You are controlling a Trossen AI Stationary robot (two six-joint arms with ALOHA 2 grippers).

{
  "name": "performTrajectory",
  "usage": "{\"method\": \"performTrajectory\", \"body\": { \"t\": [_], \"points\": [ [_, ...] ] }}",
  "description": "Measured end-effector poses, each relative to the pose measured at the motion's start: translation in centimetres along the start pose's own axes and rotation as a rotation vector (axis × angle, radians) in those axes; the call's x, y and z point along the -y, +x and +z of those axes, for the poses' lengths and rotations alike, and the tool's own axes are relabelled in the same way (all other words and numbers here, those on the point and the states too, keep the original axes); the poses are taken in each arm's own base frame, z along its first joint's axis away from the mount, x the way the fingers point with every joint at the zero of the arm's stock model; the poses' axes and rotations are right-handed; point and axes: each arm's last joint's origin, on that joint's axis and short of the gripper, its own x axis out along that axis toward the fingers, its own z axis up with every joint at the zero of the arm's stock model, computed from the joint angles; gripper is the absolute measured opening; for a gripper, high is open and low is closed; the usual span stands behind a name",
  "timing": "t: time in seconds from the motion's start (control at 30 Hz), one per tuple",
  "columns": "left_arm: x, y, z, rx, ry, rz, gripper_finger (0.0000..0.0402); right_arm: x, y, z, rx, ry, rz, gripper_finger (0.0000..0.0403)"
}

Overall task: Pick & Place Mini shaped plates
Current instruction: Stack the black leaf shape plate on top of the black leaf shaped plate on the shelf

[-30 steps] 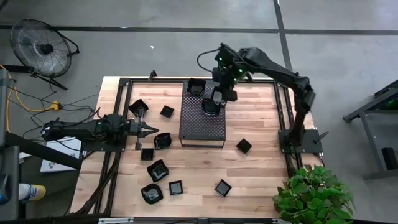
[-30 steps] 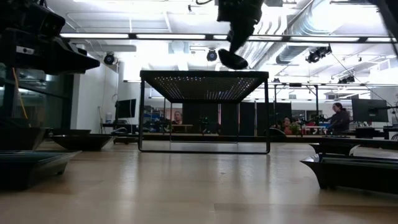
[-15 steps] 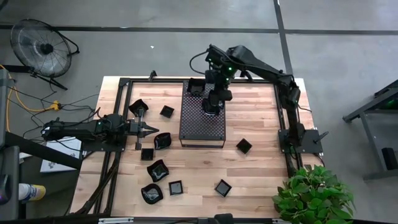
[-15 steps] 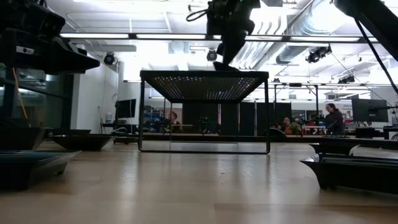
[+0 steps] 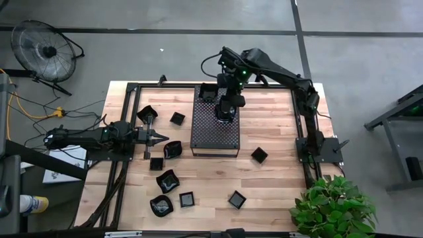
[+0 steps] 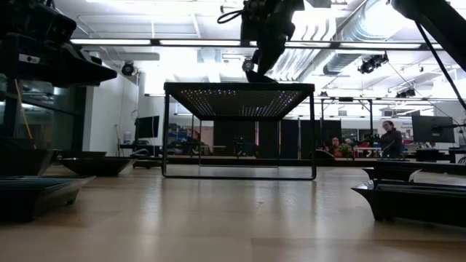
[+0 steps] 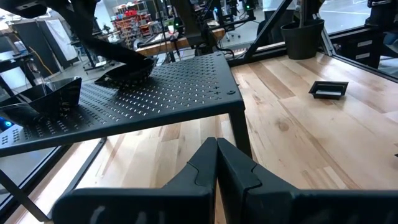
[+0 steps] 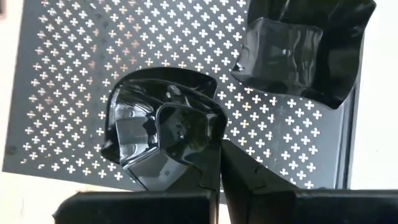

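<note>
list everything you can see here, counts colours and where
loose plates: 9, glossy black, scattered on the table, mostly on the left arm's side
corner plate: 1, black, on a tray corner
held plate: 1, black, down at the tray top
tray: 1, black, perforated, raised on legs, mid-table
table: 1, light wood
fan: 1, dark, on the floor
plant: 1, green, by a table corner
people: at least 2, far back in the room
left gripper: fingers shut, empty, well above the table beside the tray
right gripper: fingers pinching the held plate's rim
</note>
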Motion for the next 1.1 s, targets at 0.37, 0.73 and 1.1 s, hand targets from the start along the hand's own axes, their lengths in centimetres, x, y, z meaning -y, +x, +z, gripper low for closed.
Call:
{"method": "performTrajectory", "body": {
  "t": [0.37, 0.73, 1.1],
  "points": [
    [0.0, 0.0, 0.0, 0.000, 0.000, 0.000, 0.0001, -0.3, 0.1, 0.5, 0.060, -0.031, 0.040, 0.0000],
    [0.0, 0.0, 0.0, 0.000, 0.000, 0.000, 0.0001, -0.8, 1.1, 1.0, 0.062, -0.061, 0.077, 0.0000],
    [0.0, 0.0, 0.0, 0.000, 0.000, 0.000, 0.0001, -1.4, 1.4, 1.2, 0.034, -0.070, 0.060, 0.0000]
  ]
}}
